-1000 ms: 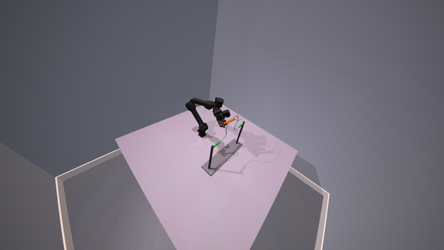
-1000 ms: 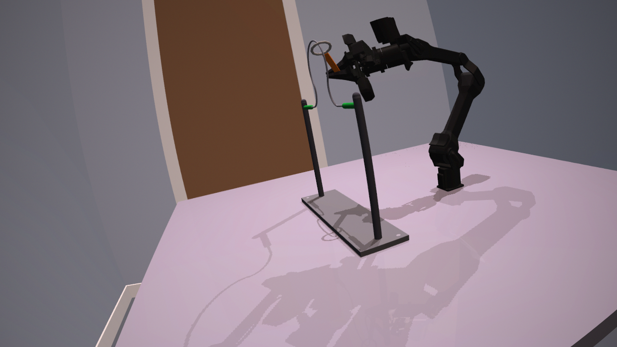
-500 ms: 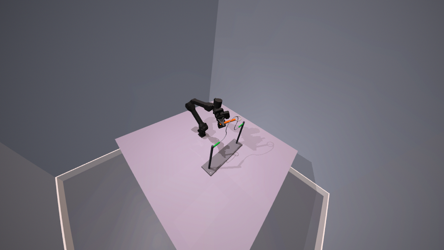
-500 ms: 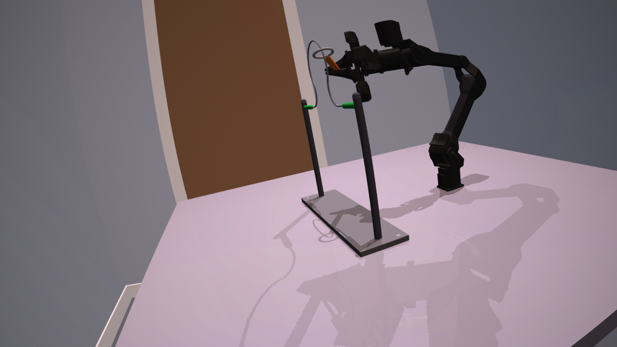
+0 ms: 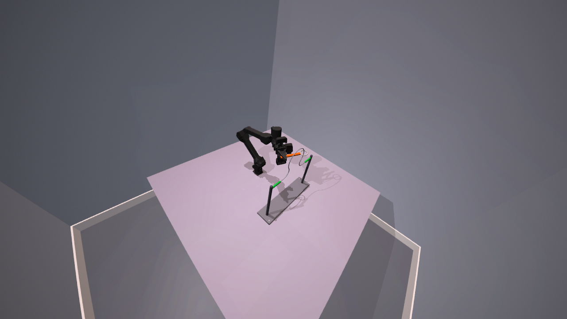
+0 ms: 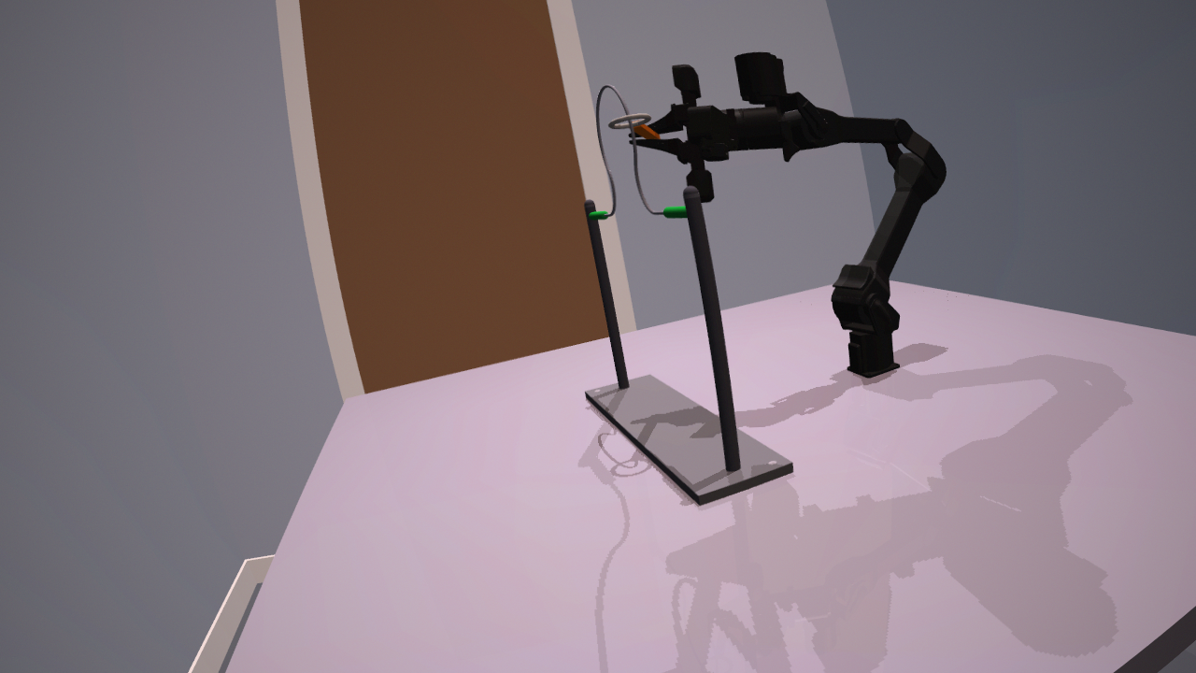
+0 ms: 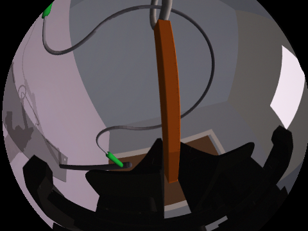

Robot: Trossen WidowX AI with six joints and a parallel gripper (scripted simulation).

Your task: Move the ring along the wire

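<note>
My gripper (image 5: 282, 155) (image 6: 662, 134) (image 7: 163, 141) is shut on the lower end of the orange handle (image 5: 292, 154) (image 6: 646, 131) (image 7: 168, 90). The grey ring (image 5: 300, 152) (image 6: 613, 122) at its tip lies nearly flat, high above the posts, with the thin grey wire (image 6: 604, 95) (image 7: 207, 47) running through it on the wire's upper loop. I cannot tell whether ring and wire touch. One green part (image 5: 307, 159) (image 6: 595, 215) (image 7: 47, 10) sits by the far post (image 5: 305, 171) (image 6: 607, 301), the other green part (image 5: 276, 183) (image 6: 674, 212) (image 7: 115, 159) by the near post (image 5: 269, 200) (image 6: 712, 335).
Both posts stand on a dark grey base plate (image 5: 283, 203) (image 6: 669, 468) on the pale purple table top (image 5: 238, 238) (image 6: 919, 502). The arm's base (image 5: 257, 168) (image 6: 869, 355) stands behind the plate. A brown panel (image 6: 434, 167) rises beyond the table edge.
</note>
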